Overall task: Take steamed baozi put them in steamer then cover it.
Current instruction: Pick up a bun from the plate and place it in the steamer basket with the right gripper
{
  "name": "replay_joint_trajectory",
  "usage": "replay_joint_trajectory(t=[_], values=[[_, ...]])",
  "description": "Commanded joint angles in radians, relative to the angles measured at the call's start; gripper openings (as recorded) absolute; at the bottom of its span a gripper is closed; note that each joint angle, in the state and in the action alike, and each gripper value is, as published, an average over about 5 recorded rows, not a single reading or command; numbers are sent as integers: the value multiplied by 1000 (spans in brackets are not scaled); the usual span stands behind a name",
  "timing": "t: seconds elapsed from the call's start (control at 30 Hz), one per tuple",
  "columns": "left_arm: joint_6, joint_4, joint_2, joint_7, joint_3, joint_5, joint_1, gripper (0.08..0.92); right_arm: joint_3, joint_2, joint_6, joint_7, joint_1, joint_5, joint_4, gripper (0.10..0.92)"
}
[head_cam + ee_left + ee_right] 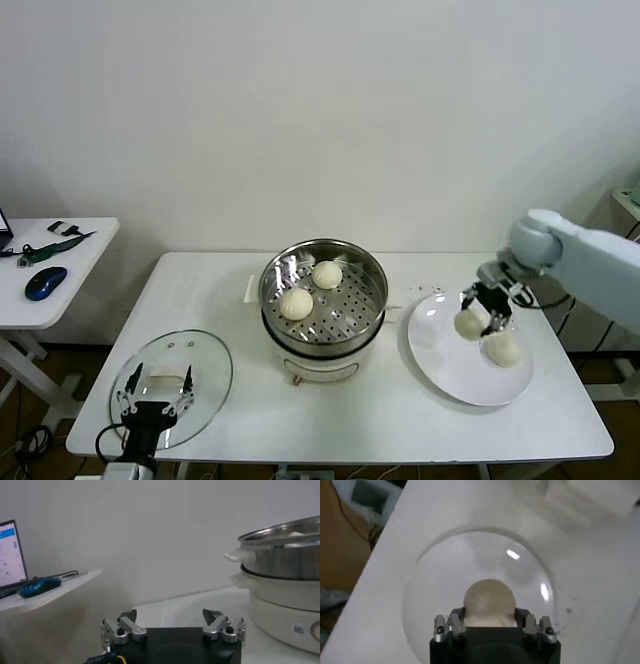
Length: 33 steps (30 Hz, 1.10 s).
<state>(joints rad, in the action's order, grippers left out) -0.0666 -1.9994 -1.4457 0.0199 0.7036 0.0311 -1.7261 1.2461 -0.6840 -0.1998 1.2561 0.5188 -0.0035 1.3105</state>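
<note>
Two smooth cream-white buns (311,288) sit inside the open shiny steel steamer basket (372,290); one more (488,336) on the white plate, another held over it; the clear glass lid (205,375) lies flat.

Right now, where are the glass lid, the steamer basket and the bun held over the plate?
glass lid (200,365): head view, on the bare glass right of the handle.
steamer basket (366,275): head view, on its shiny right wall.
held bun (466,325): head view, on the bun's visible left side, in the right tool.

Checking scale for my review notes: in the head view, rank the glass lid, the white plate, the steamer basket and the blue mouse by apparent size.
1. Steamer basket, white plate and glass lid: all look about equally wide, so no ranking among them.
2. Blue mouse: clearly smallest.
</note>
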Motion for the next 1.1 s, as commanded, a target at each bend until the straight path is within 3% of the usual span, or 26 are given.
replay_joint_trajectory(t=[0.03,0.27,0.57,1.1], values=[[2,-3,2,-1,-3,5,-1,823,191,-155,-285,53,398,-8,58,653],[-3,5,-3,-1,-16,6,-2,823,94,-338,-328,52,335,-69,100,660],[-4,-5,0,-1,-11,4,-1,823,2,-580,-344,38,121,-200,47,662],[0,0,8,-2,-17,1,10,823,48,-643,-353,12,-26,-250,74,662]])
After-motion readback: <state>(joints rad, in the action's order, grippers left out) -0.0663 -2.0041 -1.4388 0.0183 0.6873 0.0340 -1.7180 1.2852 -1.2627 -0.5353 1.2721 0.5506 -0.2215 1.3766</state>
